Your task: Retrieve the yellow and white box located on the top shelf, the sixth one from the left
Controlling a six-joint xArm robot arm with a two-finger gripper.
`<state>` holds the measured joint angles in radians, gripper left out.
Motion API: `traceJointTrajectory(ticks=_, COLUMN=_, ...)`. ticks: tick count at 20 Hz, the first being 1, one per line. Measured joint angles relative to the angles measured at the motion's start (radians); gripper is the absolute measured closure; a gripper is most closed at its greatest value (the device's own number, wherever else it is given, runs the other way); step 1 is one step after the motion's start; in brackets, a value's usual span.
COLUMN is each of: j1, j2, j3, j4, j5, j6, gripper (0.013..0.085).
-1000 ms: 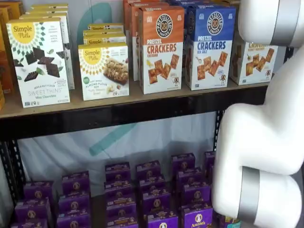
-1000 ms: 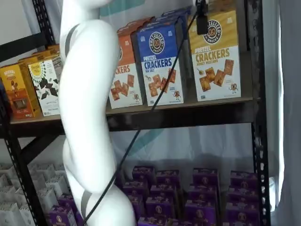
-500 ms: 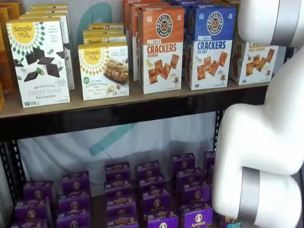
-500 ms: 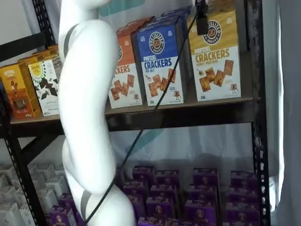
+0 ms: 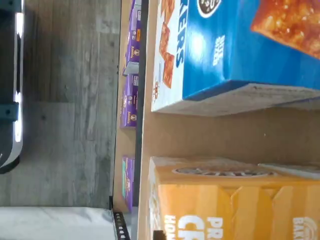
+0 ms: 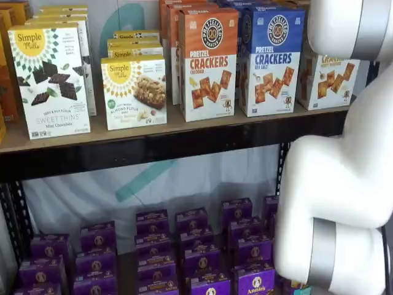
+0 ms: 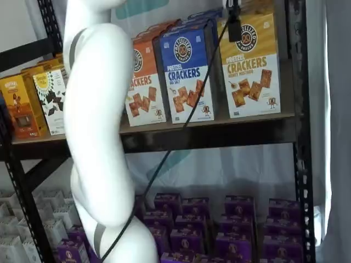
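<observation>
Gripping the yellow and white box (image 7: 253,66) at its upper front, the pincer (image 7: 235,24) is closed on it for withdrawal from the top shelf (image 7: 219,134).

pretzel-cracker fronts — 1 orange box (image 6: 208,64) | 1 blue box (image 6: 271,60) | 1 yellow and white box (image 7: 251,64)

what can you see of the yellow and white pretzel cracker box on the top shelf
The yellow and white box is a tall cardboard carton, golden yellow above, white below with brown square crackers and a round black logo. It stands upright at the right end of the top shelf, beside the blue box. A black gripper finger hangs over its upper front; a grip cannot be confirmed.
</observation>
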<state>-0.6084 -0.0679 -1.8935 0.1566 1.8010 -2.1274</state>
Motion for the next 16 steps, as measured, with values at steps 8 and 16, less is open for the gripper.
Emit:
traceJointTrajectory(ticks=8, j1=-0.003, j2=-0.011, j3=-0.001, j4=0.003, j5=0.019, j6=0.001, gripper=0.0410)
traceJointTrajectory(ticks=16, j1=-0.038, j2=-0.040, j3=-0.046, j4=0.026, j5=0.114, j6=-0.012, gripper=0.0410)
